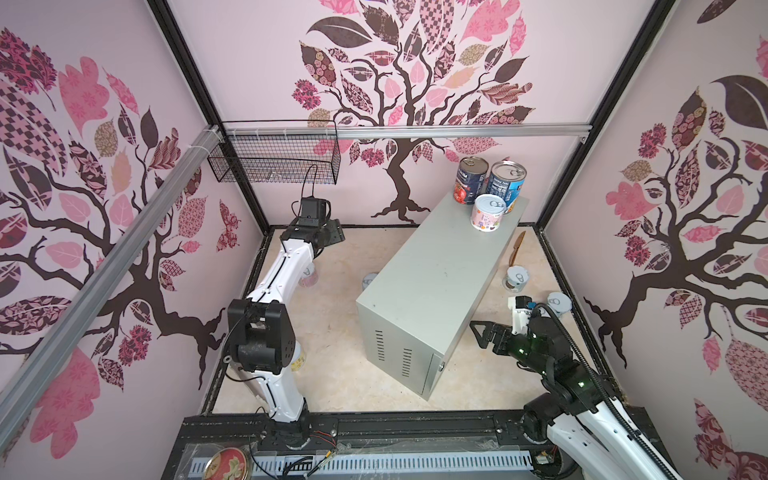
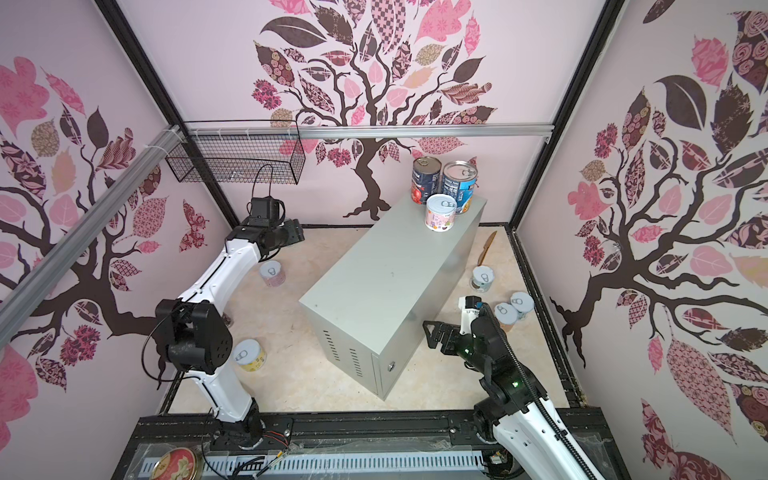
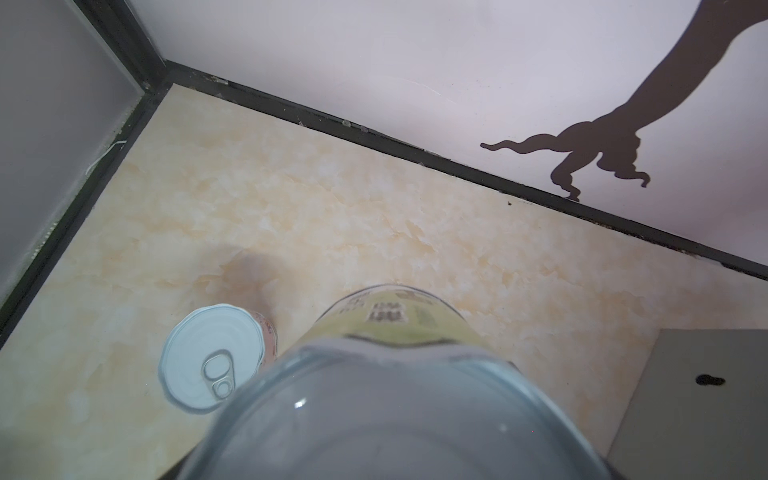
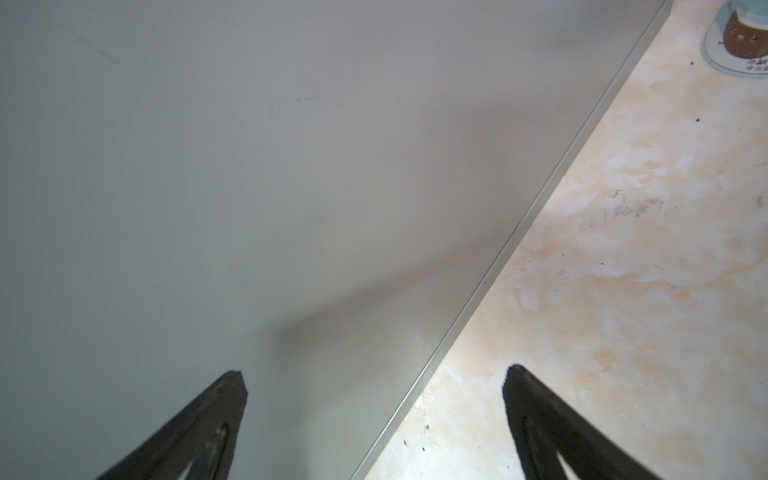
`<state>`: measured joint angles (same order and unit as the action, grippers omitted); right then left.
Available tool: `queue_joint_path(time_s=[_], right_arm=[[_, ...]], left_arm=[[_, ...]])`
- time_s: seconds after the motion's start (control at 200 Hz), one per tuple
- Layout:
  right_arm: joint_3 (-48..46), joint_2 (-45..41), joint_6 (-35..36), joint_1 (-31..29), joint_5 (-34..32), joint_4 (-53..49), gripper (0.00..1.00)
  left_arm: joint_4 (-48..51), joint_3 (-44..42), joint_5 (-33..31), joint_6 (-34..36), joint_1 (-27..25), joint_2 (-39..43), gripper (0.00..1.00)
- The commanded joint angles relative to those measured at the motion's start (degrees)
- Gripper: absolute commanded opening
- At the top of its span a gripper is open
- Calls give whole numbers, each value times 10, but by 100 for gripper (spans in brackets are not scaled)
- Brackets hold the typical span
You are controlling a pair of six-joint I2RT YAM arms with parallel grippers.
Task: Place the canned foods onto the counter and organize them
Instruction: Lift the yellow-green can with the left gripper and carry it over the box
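Note:
The grey counter point(image 1: 436, 282) stands on the floor. On its far end are two tall cans point(image 1: 471, 180) point(image 1: 505, 185) and a short pink can point(image 1: 488, 212). My left gripper point(image 2: 293, 233) is raised at the back left, shut on a yellow-green-labelled can point(image 3: 399, 324). That can's lid fills the wrist view and hides the fingers. A pink can point(image 3: 212, 357) stands on the floor below it. Other floor cans: a yellow one point(image 2: 249, 355), one by the counter point(image 1: 369, 280), three on the right point(image 2: 482, 278) point(image 2: 521, 303) point(image 2: 506, 313). My right gripper point(image 4: 374, 382) is open and empty, low beside the counter's right wall.
A black wire basket point(image 1: 274, 158) hangs on the back left rail. A wooden knife point(image 1: 517, 245) lies by the back right wall. A round red-gold tin point(image 1: 226, 463) sits on the front frame. Walls enclose the floor on three sides.

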<state>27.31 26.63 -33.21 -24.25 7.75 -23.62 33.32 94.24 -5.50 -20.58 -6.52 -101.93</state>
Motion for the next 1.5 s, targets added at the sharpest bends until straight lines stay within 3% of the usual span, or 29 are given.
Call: queue_joint_path(time_s=[0.0,0.235,0.405,0.775,1.03,1.23,1.495], right_arm=[[-3,-7,6,-3,7,12,100],[-7,-4,8,-2,17,23,100],[-14,-3,9,-3,23,34,100],[-20,-5,10,-3,31,40,100],[-25,-5,9,-3,31,44,100],[-32,-4,5,-3,35,48,100],[-37,-6,4,-2,35,51,100]], left_arm=[[-8,-21,19,14,-2,57,59],[46,-11,62,35,-11,136,59],[98,26,59,68,-50,161,59],[213,192,23,136,-153,141,59],[281,310,-57,192,-255,103,59],[313,388,-62,206,-320,61,59],[321,439,-42,208,-365,3,59]])
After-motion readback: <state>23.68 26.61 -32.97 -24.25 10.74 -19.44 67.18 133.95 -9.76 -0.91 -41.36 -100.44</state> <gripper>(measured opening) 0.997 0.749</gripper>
